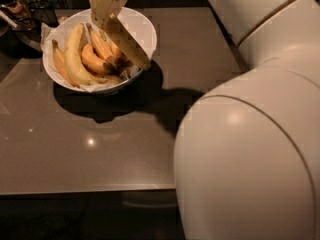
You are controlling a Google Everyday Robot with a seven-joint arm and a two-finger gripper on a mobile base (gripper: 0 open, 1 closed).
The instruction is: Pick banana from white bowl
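The white bowl, lined with white paper, stands at the back left of the table. My gripper is above the bowl's middle and is shut on the upper end of the banana. The banana hangs tilted, its lower end pointing down right over the bowl's right rim. Several other bananas stay in the bowl: a long yellow one at the left and shorter orange-tinted ones in the middle.
The bowl sits on a glossy brown table whose front edge runs across the lower frame. Dark kitchen items stand behind the bowl at the far left. My own white arm fills the right side.
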